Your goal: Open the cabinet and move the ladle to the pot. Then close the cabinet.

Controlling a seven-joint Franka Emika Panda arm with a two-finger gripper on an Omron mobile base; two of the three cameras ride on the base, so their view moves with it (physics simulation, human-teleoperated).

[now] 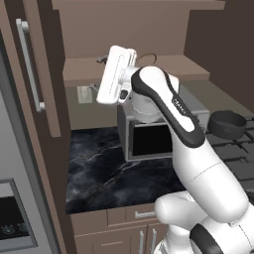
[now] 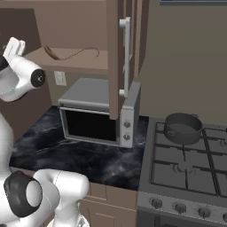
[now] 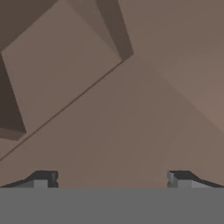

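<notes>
With my two-finger gripper [image 3: 112,178] spread wide and empty in front of the open brown wall cabinet [image 2: 114,57], I see the small brown thin-handled ladle [image 2: 71,54] on its shelf at eleven o'clock of the microwave [image 2: 98,113] (light, rigid, probably slippery), best pinched mid-handle.

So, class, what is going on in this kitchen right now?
A white robot arm has its open, empty gripper raised at the cabinet, whose doors stand open. The ladle lies on the cabinet shelf, not yet picked up. The pot waits on the stove, right of the microwave.
</notes>
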